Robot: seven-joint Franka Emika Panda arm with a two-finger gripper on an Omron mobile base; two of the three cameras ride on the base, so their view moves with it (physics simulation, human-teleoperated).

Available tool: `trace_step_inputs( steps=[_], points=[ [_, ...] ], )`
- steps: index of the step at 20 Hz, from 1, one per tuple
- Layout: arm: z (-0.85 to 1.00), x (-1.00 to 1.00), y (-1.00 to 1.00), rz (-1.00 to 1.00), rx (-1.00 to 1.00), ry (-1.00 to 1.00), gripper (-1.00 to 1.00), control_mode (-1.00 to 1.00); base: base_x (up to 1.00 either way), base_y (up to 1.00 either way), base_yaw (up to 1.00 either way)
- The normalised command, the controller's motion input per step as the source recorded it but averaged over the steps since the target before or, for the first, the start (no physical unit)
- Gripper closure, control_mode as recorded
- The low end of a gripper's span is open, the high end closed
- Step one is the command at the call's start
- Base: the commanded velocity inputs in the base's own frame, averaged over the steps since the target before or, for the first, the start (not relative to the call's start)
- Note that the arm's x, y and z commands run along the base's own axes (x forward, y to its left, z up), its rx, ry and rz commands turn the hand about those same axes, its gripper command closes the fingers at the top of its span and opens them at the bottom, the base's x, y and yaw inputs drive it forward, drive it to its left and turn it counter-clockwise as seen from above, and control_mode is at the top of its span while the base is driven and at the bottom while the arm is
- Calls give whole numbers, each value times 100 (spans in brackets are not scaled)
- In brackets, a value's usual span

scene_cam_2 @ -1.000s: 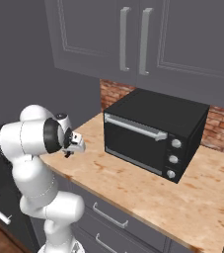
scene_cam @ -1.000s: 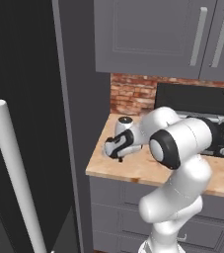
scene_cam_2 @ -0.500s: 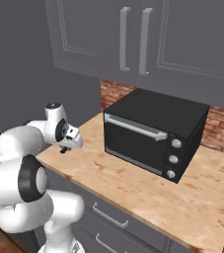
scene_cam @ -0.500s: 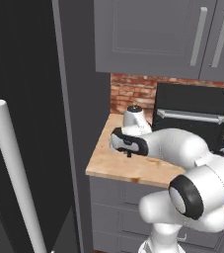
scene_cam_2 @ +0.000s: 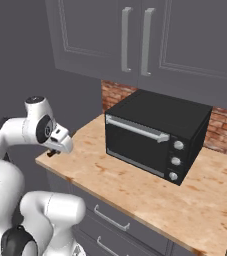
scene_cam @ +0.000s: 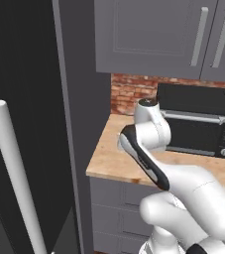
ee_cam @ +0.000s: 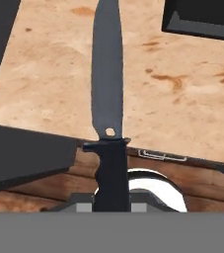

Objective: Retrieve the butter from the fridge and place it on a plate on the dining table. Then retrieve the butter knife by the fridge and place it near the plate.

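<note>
- Dark and slim, the butter knife (ee_cam: 108,94) sits in the clenched end effector (ee_cam: 111,197): in the hand view its black handle runs down between the fingers at the bottom edge, and the grey pointed blade stretches away toward the top of the picture.
- Its blade has a small pale hole just above the guard, and it hangs clear above the wooden worktop (ee_cam: 182,99), not touching it.
- From the right base view the end effector (scene_cam_2: 55,149) is at the near left corner of the worktop (scene_cam_2: 150,195), with a small dark tip poking out below the white wrist; whether that tip is the knife cannot be told from there.
- From the left base view the hand is mostly hidden behind the arm's own white links, which bend over the left end of the worktop (scene_cam: 114,158).
- A black toaster oven (scene_cam_2: 155,135) stands on the worktop against a red brick backsplash (scene_cam_2: 220,130), well to the right of the end effector; a corner of it shows at the upper right of the hand view.
- It has a silver bar handle across its door and three round knobs down its right side.
- Grey wall cabinets (scene_cam_2: 150,40) with long pale handles hang above the oven, and grey drawers (scene_cam_2: 110,220) sit under the worktop.
- To the left of the worktop, in the left base view, stands the tall dark fridge (scene_cam: 25,99), with a long white cylindrical handle (scene_cam: 15,173) slanting across the foreground.
</note>
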Motion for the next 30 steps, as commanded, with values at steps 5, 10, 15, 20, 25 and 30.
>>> trace_step_inputs(
  steps=[5, 10, 15, 20, 25, 30],
  points=[
    [74, -52, 0, -7, 0, 0, 100, -100, 0, 0, 0],
    [44, -34, -9, 5, 4, 0, 100, -100, 0, 0, 0],
    [16, -33, -8, 15, 0, 0, 100, -100, 0, 0, 0],
    [15, -32, -19, 21, 0, 0, 100, -100, 0, 0, 0],
    [7, -35, -3, 14, -5, 0, 100, -100, 0, 0, 0],
    [0, -37, 0, 10, -4, 0, 100, -100, 0, 0, 0]
  ],
)
